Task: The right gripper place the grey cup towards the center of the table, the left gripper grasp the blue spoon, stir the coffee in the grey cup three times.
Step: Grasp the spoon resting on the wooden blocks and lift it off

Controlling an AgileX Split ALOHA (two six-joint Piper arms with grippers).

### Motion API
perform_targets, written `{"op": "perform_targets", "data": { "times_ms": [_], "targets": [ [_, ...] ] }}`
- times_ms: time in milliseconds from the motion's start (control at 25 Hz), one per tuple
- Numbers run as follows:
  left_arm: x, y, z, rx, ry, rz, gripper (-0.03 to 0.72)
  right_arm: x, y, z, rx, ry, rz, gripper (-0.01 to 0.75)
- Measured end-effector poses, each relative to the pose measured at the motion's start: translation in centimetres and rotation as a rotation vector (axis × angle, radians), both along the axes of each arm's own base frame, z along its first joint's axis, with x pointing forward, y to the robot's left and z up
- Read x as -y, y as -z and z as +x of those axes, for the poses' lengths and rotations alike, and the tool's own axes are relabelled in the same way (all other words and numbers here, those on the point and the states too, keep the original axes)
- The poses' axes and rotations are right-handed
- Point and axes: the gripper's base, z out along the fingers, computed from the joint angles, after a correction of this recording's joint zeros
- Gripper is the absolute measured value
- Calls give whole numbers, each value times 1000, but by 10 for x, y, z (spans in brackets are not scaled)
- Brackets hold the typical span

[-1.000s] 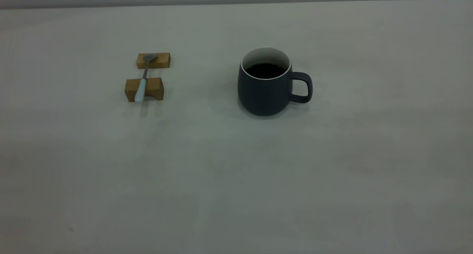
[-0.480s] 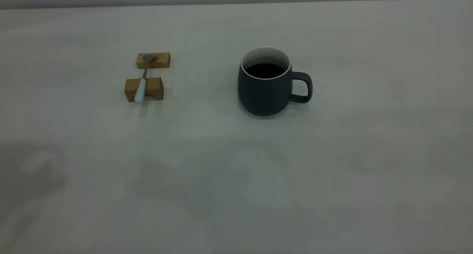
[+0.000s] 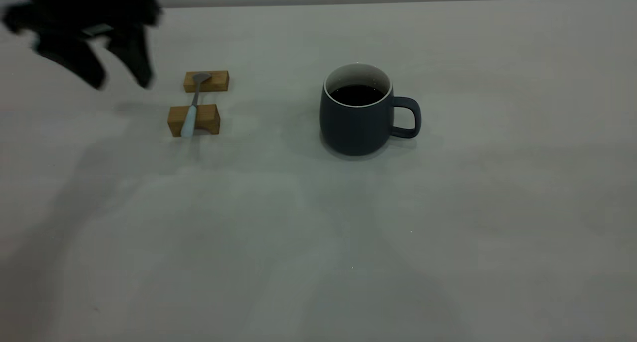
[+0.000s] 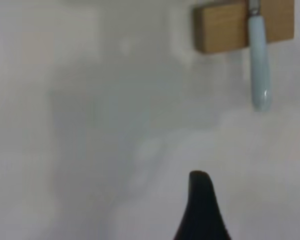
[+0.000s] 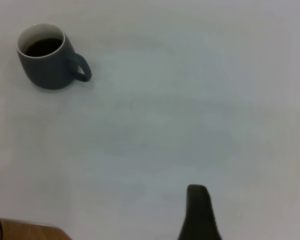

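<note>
The grey cup was seen upright on the worktop, slightly right of the middle in the exterior view, with its loop handle turned to that view's right and the coffee lying dark below the white inner rim. The blue spoon was laid across two wooden blocks well to the cup's left: its bowl was rested on the farther block, and its pale handle was carried over the nearer block, jutting past the front edge. The left gripper was seen above the worktop at the far left, just left of the blocks and apart from the spoon, its two dark fingers spread and nothing held between them. The right gripper was seen only as one dark fingertip in its own wrist view, well apart from the cup; whether it was released or clenched could not be told.
</note>
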Motion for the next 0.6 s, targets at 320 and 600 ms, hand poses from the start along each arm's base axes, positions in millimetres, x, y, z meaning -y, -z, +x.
{"op": "perform_targets", "data": {
  "times_ms": [320,600],
  "targets": [
    [15,50,9,-53,-8,-14,612,0,0,0,0,0,0,592],
    [22,68,14,-13,-20,-32,610,0,0,0,0,0,0,591]
  ]
}}
